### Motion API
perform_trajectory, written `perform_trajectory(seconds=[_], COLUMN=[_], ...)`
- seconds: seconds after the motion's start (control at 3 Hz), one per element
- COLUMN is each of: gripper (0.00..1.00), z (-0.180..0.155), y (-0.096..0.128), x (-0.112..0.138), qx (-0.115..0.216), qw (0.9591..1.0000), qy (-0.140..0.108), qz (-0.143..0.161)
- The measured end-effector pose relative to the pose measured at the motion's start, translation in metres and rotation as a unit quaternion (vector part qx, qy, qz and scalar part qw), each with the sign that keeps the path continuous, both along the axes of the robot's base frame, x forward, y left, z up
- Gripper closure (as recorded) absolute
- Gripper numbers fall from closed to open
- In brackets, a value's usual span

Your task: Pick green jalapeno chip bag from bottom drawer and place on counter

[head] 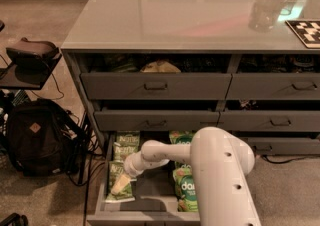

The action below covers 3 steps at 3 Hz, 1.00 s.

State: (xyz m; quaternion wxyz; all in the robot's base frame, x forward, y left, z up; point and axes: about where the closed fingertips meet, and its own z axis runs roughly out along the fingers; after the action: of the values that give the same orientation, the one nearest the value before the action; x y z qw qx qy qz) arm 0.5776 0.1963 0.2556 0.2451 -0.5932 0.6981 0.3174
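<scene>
- The green jalapeno chip bag (114, 171), a small crinkly olive-green packet with pale lettering, lies flat in the near left part of the bottom drawer (99, 206), a shallow dark-grey tray pulled open.
- Its long axis runs near to far, along the drawer's left wall.
- The pale gripper (120, 187) on the white arm reaches in from the right, slanting down and leftward; its tip sits over the bag's near half, apparently touching.
- Whether the gripper is open or closed cannot be told.
- A second olive packet (126, 145) lies just beyond; brighter green "dang" bags (186, 193) lie to the right.
- The glossy grey-green counter (175, 10) is above, well apart.
</scene>
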Motion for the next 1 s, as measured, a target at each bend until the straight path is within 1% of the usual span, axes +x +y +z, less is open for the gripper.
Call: perform_trajectory(seconds=[0.33,0.67,1.0], gripper=[0.0,0.0,0.0], z=[-0.008,-0.026,-0.05], y=[0.01,0.006,0.003], x=[0.014,0.028,0.033], qx=[-0.006,0.006,0.022], qw=[0.9993,0.9988,0.9983], qy=[-0.035,-0.045,-0.042], qz=[0.003,-0.02,-0.034])
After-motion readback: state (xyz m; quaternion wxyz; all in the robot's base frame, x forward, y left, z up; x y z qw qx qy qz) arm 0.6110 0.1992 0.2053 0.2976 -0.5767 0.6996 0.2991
